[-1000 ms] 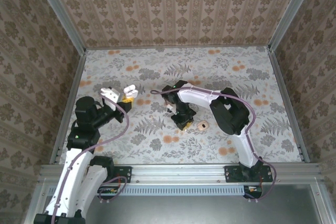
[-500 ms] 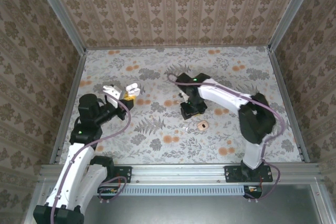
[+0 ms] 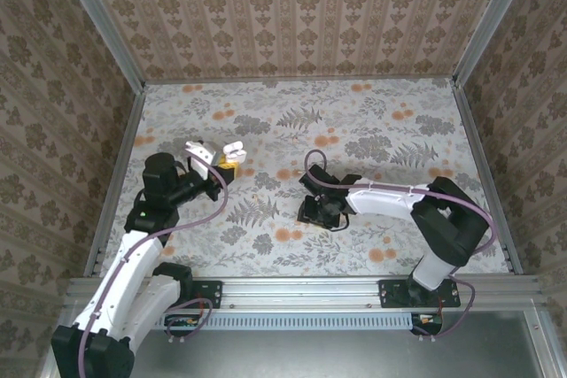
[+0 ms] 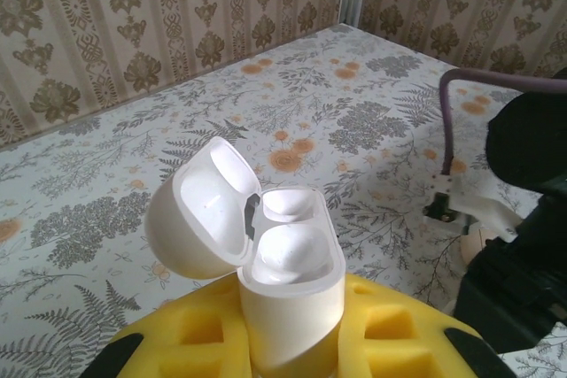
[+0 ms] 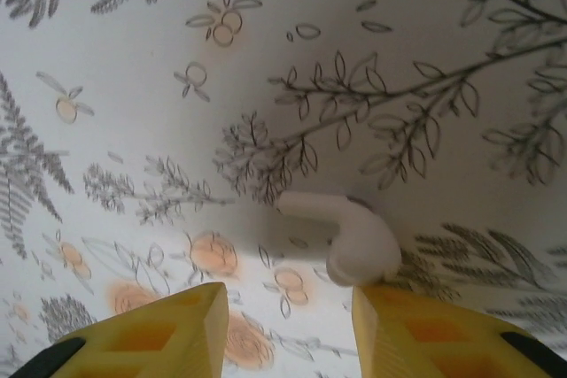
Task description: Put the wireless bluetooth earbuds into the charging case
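Where room opens: tabletop (image 3: 372, 121), 12 o'clock.
Left tool (image 4: 288, 343): clamped on charging case (image 4: 292, 263), lid up.
Right tool (image 5: 283, 307): parted, empty; earbud (image 5: 354, 236) at 1 o'clock.

Count of arms: two, the left arm (image 3: 133, 254) and the right arm (image 3: 390, 201). Each ends in one pincer, so two pincers, the left pincer (image 3: 226, 161) and the right pincer (image 5: 283, 325), each with two yellow fingers (image 5: 151, 338). Charging case (image 4: 288, 281): one, with one hinged lid (image 4: 199, 219); earbud (image 5: 350, 236) in sight: one; worktop (image 3: 372, 130): one.
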### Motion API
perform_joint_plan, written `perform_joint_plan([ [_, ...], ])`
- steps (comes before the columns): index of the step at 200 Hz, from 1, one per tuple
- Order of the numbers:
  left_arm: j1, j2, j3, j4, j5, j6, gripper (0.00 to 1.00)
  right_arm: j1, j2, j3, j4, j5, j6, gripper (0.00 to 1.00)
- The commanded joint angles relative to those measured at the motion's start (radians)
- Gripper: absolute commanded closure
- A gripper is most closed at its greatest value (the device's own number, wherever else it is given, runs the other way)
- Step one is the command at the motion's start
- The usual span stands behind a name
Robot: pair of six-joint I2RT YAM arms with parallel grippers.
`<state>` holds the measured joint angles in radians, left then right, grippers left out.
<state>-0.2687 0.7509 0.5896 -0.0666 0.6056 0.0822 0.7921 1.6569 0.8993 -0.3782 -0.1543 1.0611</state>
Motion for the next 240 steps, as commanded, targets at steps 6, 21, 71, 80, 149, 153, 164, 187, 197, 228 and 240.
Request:
perform_joint_plan([
  [6,-0.016,-0.013,0.024,0.024,-0.006,0.007,1.00,-0.001,0.004,0.020,0.039,0.039,0.073,0.60],
  [21,-0.020,-0.015,0.018,0.025,-0.010,0.007,1.00,-0.001,-0.013,0.014,0.024,0.062,0.077,0.62],
  [71,-0.027,0.010,0.017,0.050,-0.010,0.010,1.00,-0.002,-0.059,0.010,-0.072,0.139,0.056,0.62],
  [80,-0.029,0.014,0.021,0.047,-0.008,0.014,1.00,-0.004,-0.067,0.006,-0.076,0.149,0.056,0.62],
  [149,-0.035,0.017,0.023,0.044,-0.008,0.027,1.00,-0.006,-0.040,0.019,-0.070,0.156,0.025,0.65],
  [153,-0.035,0.017,0.024,0.044,-0.008,0.027,1.00,-0.005,-0.034,0.021,-0.070,0.154,0.023,0.65],
  [164,-0.037,0.015,0.025,0.042,-0.009,0.028,1.00,-0.007,-0.024,0.024,-0.072,0.151,0.020,0.65],
  [187,-0.037,0.011,0.027,0.039,-0.010,0.030,1.00,-0.010,-0.013,0.030,-0.072,0.147,0.013,0.66],
  [197,-0.038,0.011,0.028,0.036,-0.009,0.032,1.00,-0.012,-0.007,0.032,-0.074,0.147,0.009,0.67],
  [228,-0.038,0.011,0.035,0.028,-0.008,0.039,1.00,-0.019,0.006,0.042,-0.081,0.157,-0.012,0.68],
  [240,-0.040,0.011,0.035,0.026,-0.009,0.040,1.00,-0.021,0.011,0.046,-0.082,0.161,-0.022,0.69],
])
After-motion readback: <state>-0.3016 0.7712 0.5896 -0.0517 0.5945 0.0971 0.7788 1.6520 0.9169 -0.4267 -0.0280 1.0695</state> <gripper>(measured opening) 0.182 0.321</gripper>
